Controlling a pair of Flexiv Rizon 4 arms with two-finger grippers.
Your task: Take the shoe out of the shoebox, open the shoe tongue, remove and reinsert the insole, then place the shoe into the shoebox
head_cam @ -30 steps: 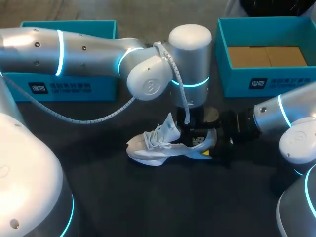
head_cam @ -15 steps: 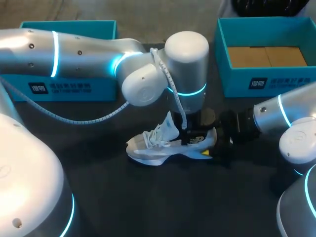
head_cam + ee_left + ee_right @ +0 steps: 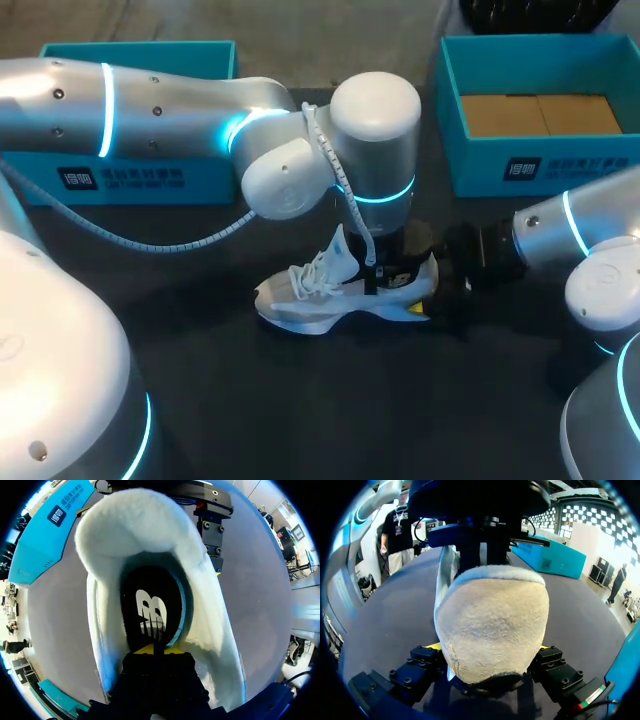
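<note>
Currently, the white shoe (image 3: pixel 320 300) stands upright at mid-tabletop (image 3: pixel 300 400). The right tool (image 3: pixel 489 657) clamps its heel from both sides. The left tool (image 3: pixel 155 650) sits inside the opening, at the insole (image 3: pixel 150 610); its jaws are shut. Beyond stands the open shoebox (image 3: pixel 540 165).

Rough cloth shoe (image 3: pixel 492 625); glossy left arm (image 3: pixel 375 130); matt table (image 3: pixel 300 400)

L arm (image 3: pixel 375 130) past mid, wrist vert | L gripper (image 3: pixel 152 650) tips together | R gripper (image 3: pixel 487 647) horiz, clamped on shoe (image 3: pixel 490 610)
</note>
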